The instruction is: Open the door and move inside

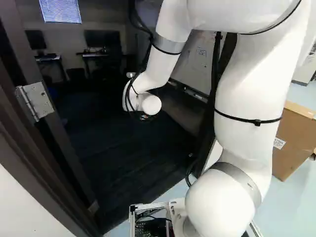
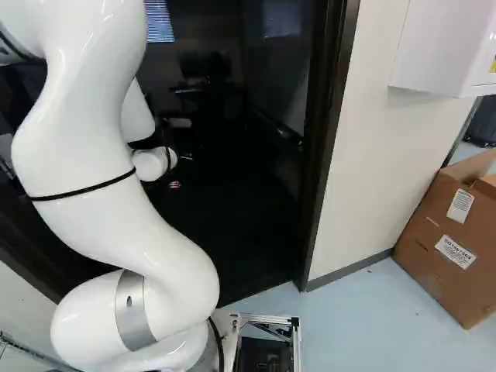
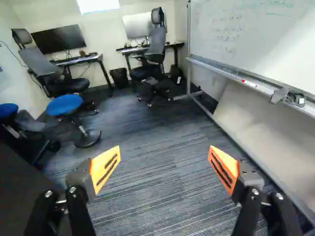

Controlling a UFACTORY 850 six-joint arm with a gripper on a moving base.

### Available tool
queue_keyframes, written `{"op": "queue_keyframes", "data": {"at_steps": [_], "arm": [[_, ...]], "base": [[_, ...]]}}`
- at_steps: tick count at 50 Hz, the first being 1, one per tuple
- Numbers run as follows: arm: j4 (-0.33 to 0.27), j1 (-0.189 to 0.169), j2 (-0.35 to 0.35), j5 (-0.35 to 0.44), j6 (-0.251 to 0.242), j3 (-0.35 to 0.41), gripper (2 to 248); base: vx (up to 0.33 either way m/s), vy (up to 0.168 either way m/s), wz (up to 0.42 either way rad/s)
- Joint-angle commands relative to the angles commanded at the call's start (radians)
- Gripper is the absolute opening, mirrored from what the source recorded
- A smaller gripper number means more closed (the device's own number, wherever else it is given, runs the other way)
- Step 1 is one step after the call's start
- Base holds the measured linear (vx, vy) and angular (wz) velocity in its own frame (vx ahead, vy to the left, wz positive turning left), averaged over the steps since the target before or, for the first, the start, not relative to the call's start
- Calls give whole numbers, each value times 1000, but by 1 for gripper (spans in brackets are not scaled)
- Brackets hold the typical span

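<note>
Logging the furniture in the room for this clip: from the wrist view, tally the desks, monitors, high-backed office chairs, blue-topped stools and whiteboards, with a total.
Desks: 2
Monitors: 2
High-backed office chairs: 2
Blue-topped stools: 2 (one partly cut off)
Whiteboards: 1
Total: 9

The arm [image 1: 249, 89] reaches forward, claw [image 2: 174, 184] spread wide.

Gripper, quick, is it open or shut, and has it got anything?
Gripper: open, fingers wide apart, holding nothing.
</note>
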Motion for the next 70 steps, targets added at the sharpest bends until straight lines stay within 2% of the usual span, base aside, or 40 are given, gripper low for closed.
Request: {"op": "queue_keyframes", "data": {"at_steps": [70], "arm": [[-255, -209, 95, 44, 0, 106, 247]], "base": [[0, 0, 0]]}}
